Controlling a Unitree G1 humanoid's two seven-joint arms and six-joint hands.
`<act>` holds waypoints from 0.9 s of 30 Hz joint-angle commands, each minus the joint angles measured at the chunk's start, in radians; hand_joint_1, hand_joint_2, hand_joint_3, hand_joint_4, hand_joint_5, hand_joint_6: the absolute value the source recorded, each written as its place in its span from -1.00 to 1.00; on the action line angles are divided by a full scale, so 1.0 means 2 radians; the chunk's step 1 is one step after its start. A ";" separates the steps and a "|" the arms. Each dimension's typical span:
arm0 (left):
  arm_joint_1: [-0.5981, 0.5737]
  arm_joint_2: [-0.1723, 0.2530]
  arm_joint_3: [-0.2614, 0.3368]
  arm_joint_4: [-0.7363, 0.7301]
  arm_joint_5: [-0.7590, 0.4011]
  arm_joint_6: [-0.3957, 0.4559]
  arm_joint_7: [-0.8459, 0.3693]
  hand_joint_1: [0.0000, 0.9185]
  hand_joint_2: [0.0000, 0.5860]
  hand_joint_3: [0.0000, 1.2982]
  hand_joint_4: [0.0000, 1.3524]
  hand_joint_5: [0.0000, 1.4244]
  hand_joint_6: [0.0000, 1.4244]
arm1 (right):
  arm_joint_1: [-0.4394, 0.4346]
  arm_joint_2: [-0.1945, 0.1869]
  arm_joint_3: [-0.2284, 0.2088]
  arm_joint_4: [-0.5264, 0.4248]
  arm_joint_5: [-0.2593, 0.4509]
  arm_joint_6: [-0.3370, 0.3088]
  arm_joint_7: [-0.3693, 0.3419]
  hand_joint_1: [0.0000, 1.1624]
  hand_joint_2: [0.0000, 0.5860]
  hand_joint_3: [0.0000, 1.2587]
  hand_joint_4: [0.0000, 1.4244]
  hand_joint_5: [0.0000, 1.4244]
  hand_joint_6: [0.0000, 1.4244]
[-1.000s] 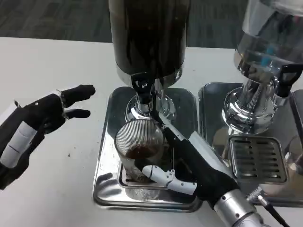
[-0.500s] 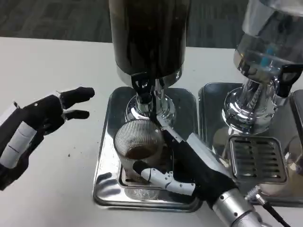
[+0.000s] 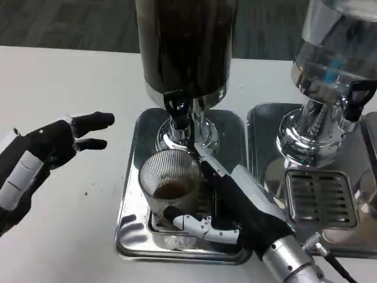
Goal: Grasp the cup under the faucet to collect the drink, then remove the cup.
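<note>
Clear ribbed glass cup [image 3: 169, 183], upright on the silver metal drip tray [image 3: 131, 194], a shallow layer of dark brown drink in its bottom, sits just below the black-handled faucet [image 3: 178, 112] of the dark drink-filled dispenser [image 3: 185, 41].

My right robot hand [image 3: 235, 203] is open around the ribbed cup [image 3: 169, 184] at lower centre, on the metal tray [image 3: 131, 200] beneath the dark dispenser's faucet [image 3: 178, 115]. My left robot hand [image 3: 44, 150] hovers over the table [image 3: 65, 88] at left, fingers apart.
</note>
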 commanded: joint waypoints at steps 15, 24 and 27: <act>0.006 0.008 0.003 0.004 0.014 0.009 -0.003 -1.00 -0.51 -0.46 -0.69 -0.80 -0.57 | 0.010 0.019 0.012 -0.010 -0.029 0.018 -0.031 -0.05 -0.32 -1.00 -0.99 -0.73 -0.48; 0.010 0.010 0.003 0.002 0.015 0.008 -0.003 -1.00 -0.50 -0.45 -0.68 -0.80 -0.57 | 0.008 0.022 0.019 -0.008 -0.035 0.020 -0.034 -0.05 -0.32 -1.00 -0.85 -0.58 -0.25; 0.011 0.011 0.005 0.001 0.014 0.007 -0.002 -1.00 -0.50 -0.45 -0.68 -0.79 -0.57 | 0.007 0.023 0.019 -0.006 -0.036 0.023 -0.036 -0.05 -0.32 -1.00 -0.83 -0.54 -0.20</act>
